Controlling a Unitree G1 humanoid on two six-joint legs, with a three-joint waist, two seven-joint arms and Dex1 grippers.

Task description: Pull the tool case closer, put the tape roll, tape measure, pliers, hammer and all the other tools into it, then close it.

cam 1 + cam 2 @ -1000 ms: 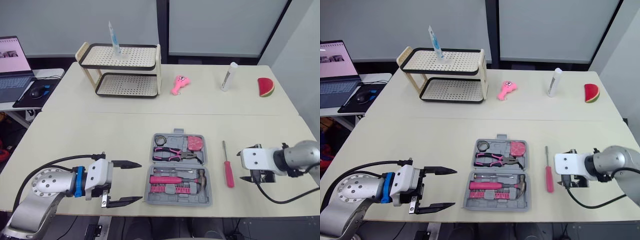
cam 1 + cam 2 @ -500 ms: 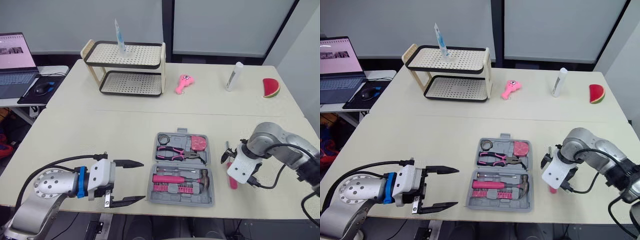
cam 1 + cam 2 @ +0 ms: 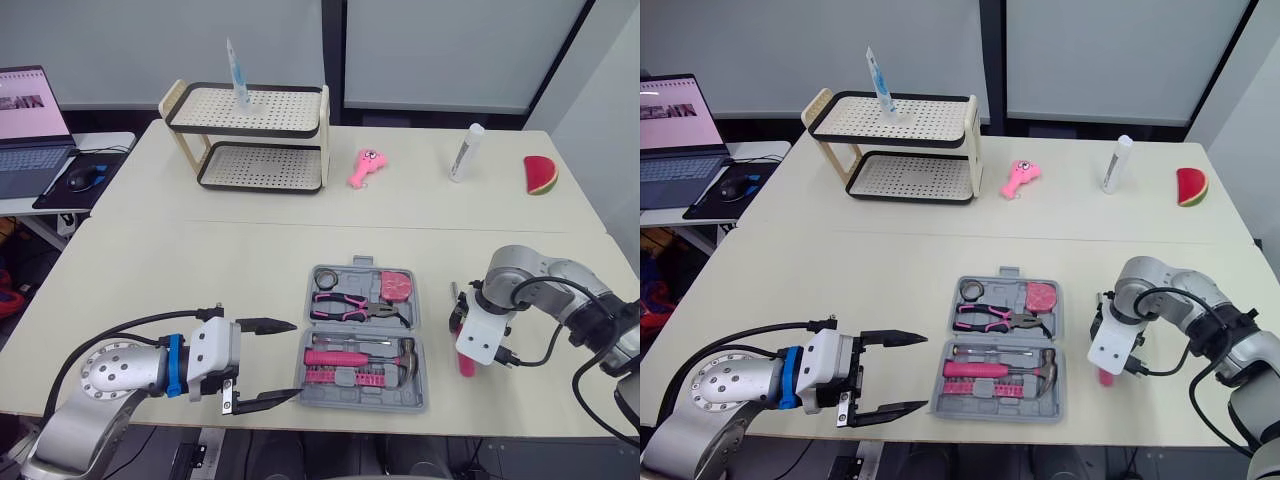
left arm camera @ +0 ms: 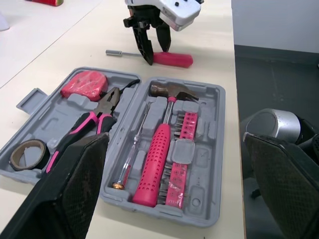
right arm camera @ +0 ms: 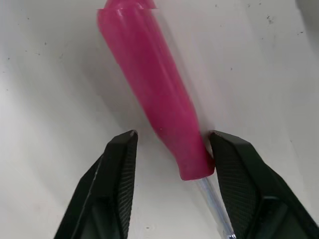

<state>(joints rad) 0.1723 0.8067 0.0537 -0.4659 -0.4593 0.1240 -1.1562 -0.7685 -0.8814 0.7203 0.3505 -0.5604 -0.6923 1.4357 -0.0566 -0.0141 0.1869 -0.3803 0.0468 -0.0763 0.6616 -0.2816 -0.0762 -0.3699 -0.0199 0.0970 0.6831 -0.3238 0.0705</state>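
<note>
From the left eye view, your right gripper (image 3: 461, 318) sits low over the desk (image 3: 200, 280) at 3 o'clock from the open tool case (image 3: 362, 398). Its fingers are parted and straddle the screwdriver (image 3: 466, 363). The pink handle runs off toward 6 o'clock and the metal shaft pokes out toward 12. Your left gripper (image 3: 291, 359) hangs at 9 o'clock from the case, fingers spread wide and empty.

In the left wrist view, the case lies flat and open, with the hammer (image 4: 160, 162), pliers (image 4: 94, 119), tape measure (image 4: 82, 84) and tape roll (image 4: 27, 154) seated in their slots. Beyond it, the right gripper's fingers stand where handle meets shaft.

In the right wrist view, the handle's shaft end lies between the fingers (image 5: 119, 169). It touches one, with a clear gap to the other, so nothing is clamped. The handle is smooth, glossy pink and narrows toward the bare steel shaft.
</note>
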